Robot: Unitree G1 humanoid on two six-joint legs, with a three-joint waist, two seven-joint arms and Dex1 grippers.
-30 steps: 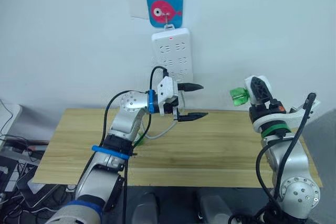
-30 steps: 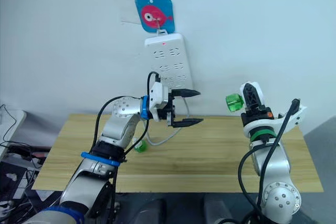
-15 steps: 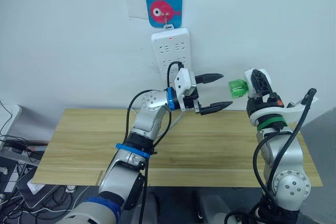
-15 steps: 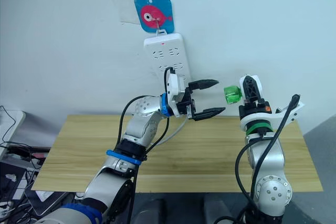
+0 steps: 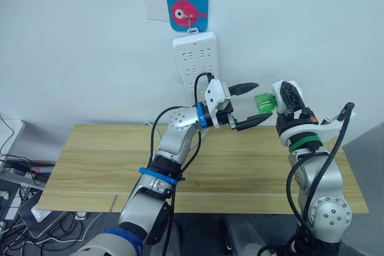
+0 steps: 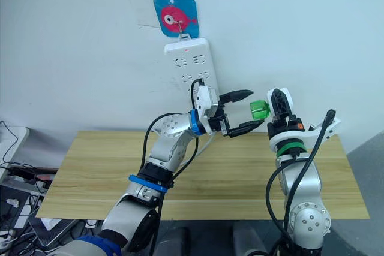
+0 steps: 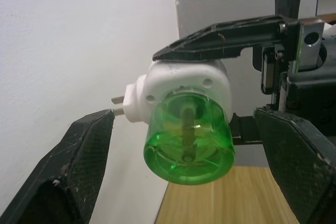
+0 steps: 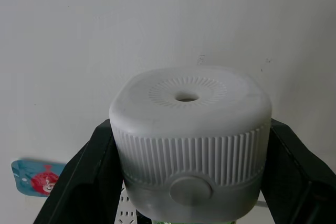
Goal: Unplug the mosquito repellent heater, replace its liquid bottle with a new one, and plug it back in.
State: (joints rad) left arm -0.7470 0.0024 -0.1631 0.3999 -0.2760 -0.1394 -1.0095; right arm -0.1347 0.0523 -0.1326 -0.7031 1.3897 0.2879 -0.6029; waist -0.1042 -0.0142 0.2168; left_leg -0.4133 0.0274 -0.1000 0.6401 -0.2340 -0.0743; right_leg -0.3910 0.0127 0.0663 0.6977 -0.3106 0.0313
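The mosquito repellent heater (image 7: 184, 85) is a small white rounded unit with a metal prong (image 7: 118, 99) sticking out at its side. Its green liquid bottle (image 5: 263, 102) is screwed into it and points toward my left arm. My right gripper (image 5: 287, 99) is shut on the heater's white body and holds it in the air in front of the wall, above the table's right half. My left gripper (image 5: 251, 105) is open. Its fingertips (image 7: 79, 166) stand on either side of the green bottle with a gap on each side.
A long white power strip (image 5: 197, 61) hangs on the wall under a blue fish hook (image 5: 188, 9), just left of both grippers. Its cable drops behind my left arm. The wooden table (image 5: 240, 172) lies below.
My left gripper has swung up and to the right, and its open fingers now flank the green bottle. My right gripper has shifted the heater slightly left toward it.
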